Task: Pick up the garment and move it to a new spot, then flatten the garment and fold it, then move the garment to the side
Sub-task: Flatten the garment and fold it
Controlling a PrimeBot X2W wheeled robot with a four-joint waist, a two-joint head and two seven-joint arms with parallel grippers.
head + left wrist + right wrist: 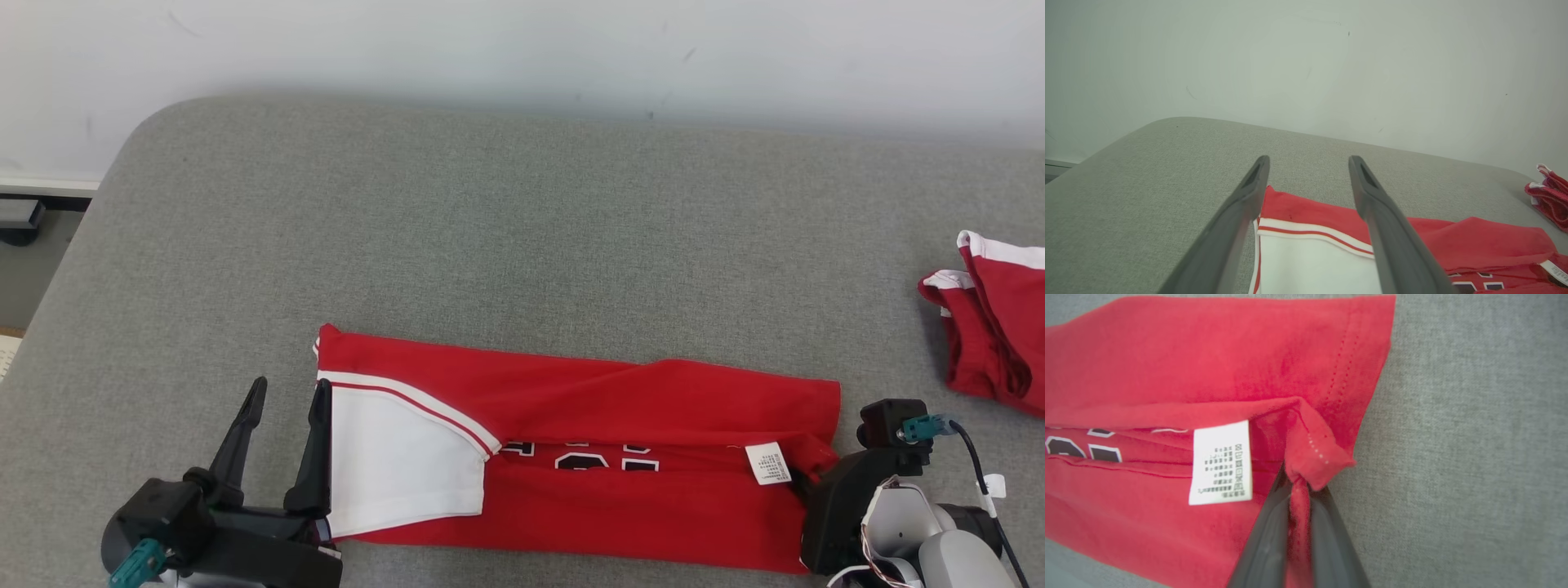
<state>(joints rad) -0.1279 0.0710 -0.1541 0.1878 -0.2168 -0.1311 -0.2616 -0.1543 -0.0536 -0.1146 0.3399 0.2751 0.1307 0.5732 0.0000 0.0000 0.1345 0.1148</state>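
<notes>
The garment [620, 408] is a red jersey with a white sleeve and dark numbers, folded into a long band across the near part of the grey table [522, 212]. My left gripper [290, 392] stands open at its left end, one finger beside the white sleeve [1310, 261] and the other over bare table. In the left wrist view the fingers [1380, 212] straddle the sleeve's red-striped edge. My right gripper [1299, 484] is shut on a pinched fold of the garment's hem [1314, 457] at the right end, next to the white care label [1221, 462].
A second red and white garment [992, 322] lies bunched at the table's right edge. A white wall [522, 49] runs behind the table. The table's rounded far-left corner drops off to the floor [24, 269].
</notes>
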